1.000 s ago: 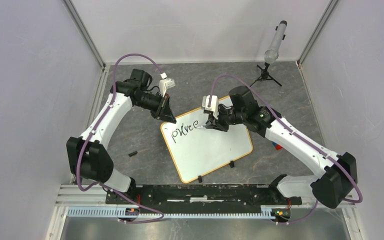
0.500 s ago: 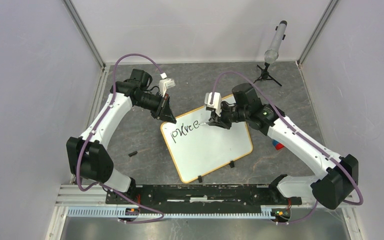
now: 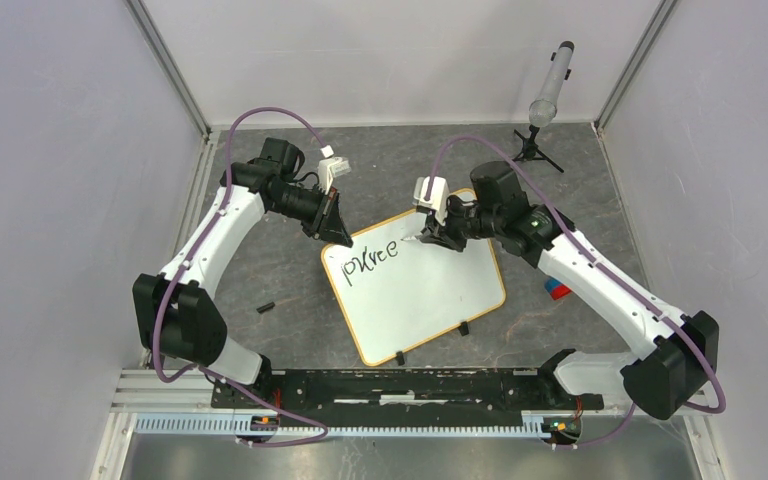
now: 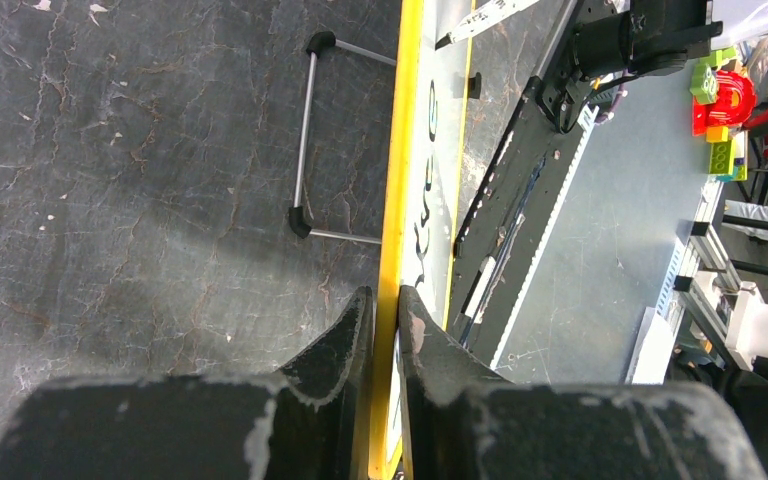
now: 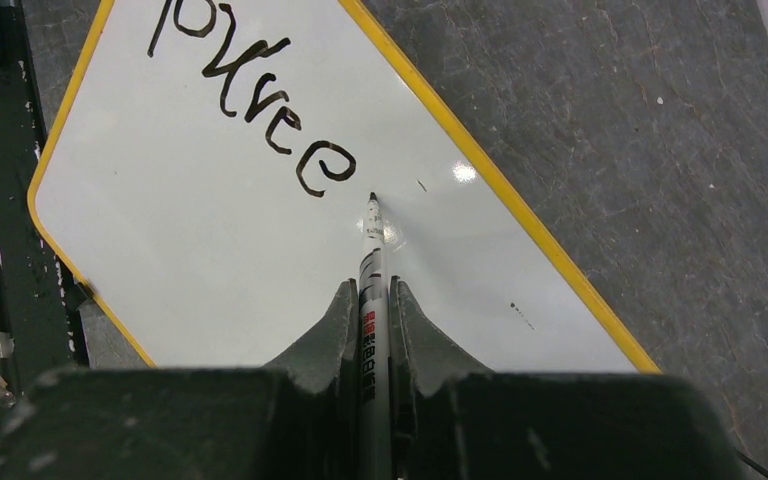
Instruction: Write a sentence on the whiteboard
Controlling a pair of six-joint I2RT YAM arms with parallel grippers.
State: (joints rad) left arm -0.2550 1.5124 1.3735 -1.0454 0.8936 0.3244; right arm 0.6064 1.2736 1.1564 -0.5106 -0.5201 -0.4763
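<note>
The whiteboard point(image 3: 420, 300) lies tilted on the grey table, its yellow frame point(image 4: 390, 220) running edge-on up the left wrist view. My left gripper point(image 3: 338, 233) point(image 4: 385, 300) is shut on the board's far left corner, one finger on each face. The sentence point(image 3: 368, 262) point(image 5: 250, 105) is one line of black letters near the top edge. My right gripper point(image 3: 432, 237) point(image 5: 370, 292) is shut on a marker point(image 5: 370, 265). The marker's tip rests at the board just right of the last letter.
A grey cylinder on a small black tripod point(image 3: 548, 98) stands at the back right. A small black cap point(image 3: 265, 306) lies left of the board, and a red and blue item point(image 3: 556, 291) lies under the right arm. The black rail point(image 3: 410, 385) runs along the near edge.
My right gripper has carried the marker a little right and away, past the last letter. The letters look the same. The left gripper and the board have not moved.
</note>
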